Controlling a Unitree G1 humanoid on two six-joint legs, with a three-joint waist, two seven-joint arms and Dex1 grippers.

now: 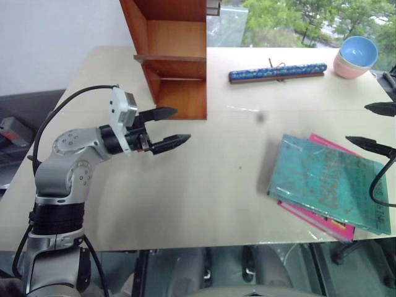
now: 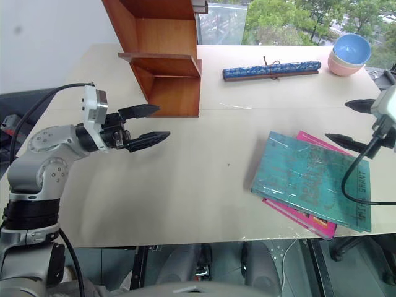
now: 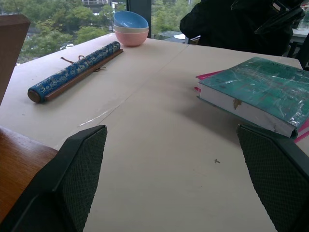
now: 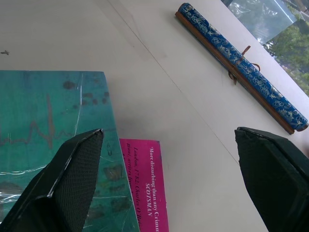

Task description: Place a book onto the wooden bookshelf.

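The left arm reaches in from the table's left side, bent at the elbow, its forearm held above the table and roughly level. The left gripper points toward the middle of the table, its 2 black fingers spread wide and holding nothing; it hangs just in front of the wooden bookshelf without touching it.

The right arm comes in from the right edge, where the right gripper aims back toward the left, tilted a little downward. Its 2 fingers also stand wide apart and empty, one of them poised over the far right corner of the book, with no contact visible.

The book lies flat on the right half of the table, stacked on a pink book whose edges peek out along the near and far sides. Its long axis runs from the table's middle out toward the near right corner, skewed to the table edge.

Behind it lie a blue rolled scroll and 3 stacked bowls. The bookshelf stands upright at the far left, well apart from the book.
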